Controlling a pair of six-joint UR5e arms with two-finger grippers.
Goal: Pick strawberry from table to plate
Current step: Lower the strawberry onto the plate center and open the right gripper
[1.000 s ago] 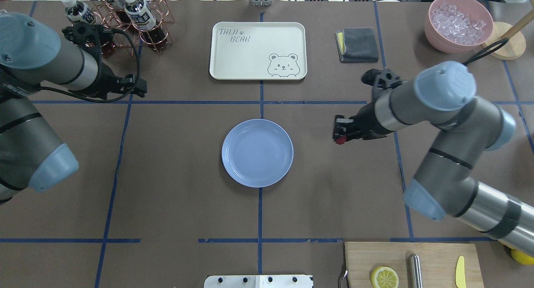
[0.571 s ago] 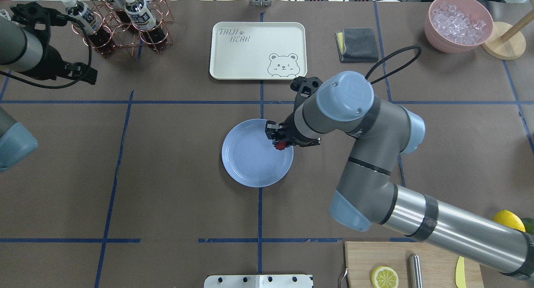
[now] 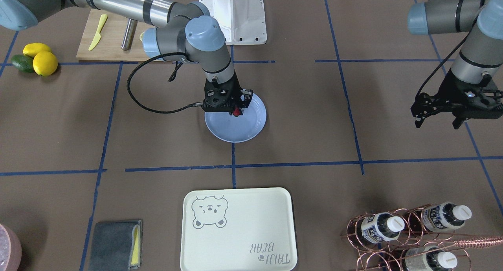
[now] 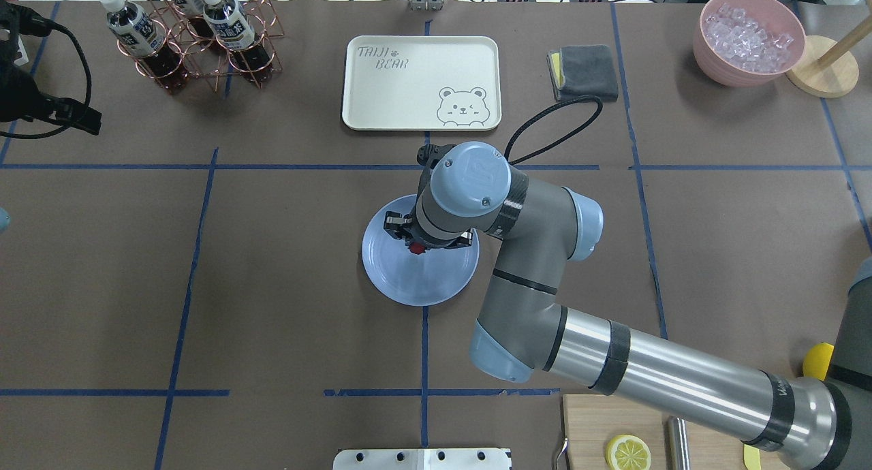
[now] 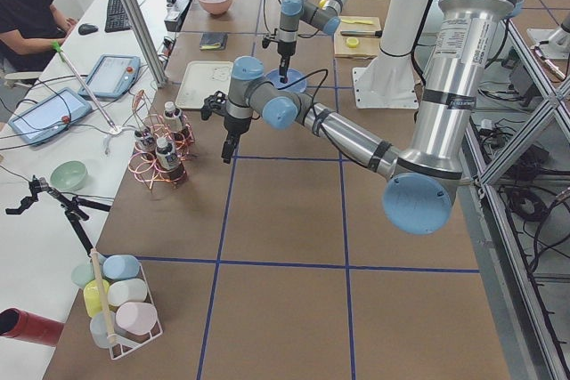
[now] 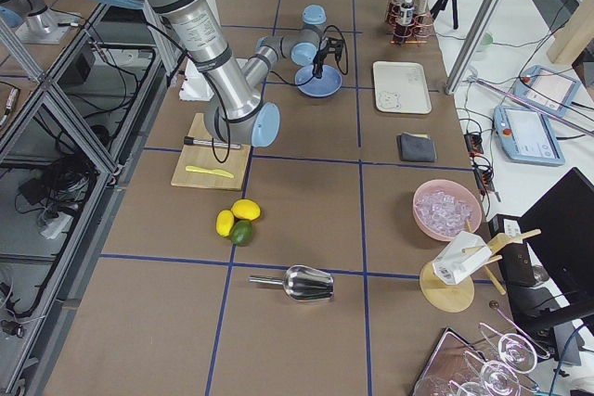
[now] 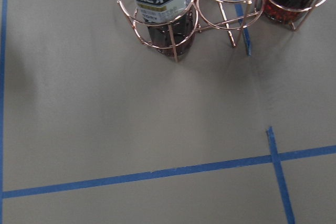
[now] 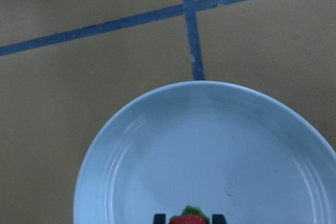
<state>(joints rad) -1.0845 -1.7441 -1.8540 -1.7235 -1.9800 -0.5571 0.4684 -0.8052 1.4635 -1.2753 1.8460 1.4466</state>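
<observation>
Strawberry (image 8: 187,217) is seen clamped between the two dark fingers of the right gripper (image 3: 236,111), jaws closed narrowly on its sides, over the inner part of the plate (image 4: 422,283); contact with the plate surface cannot be judged. In the right wrist view the green top is turned toward the plate's middle, away from the camera, and the red body is cut off by the lower frame edge, so the long axis is only partly readable: it appears to run along the viewing direction. Compared with 0.6 s ago, the berry is carried from above the plate's right-hand rim zone in the overhead view to nearer its centre; 1.0 s ago it was held over the bare table (image 4: 272,286), well right of the plate. The left arm is drawn back farther to the overhead view's left edge. From overhead the right wrist joint hides most of the gripper, only a red spot showing. Left gripper (image 3: 437,123) is seen with fingers spread apart, nothing held, near the copper bottle rack (image 7: 168,14)
</observation>
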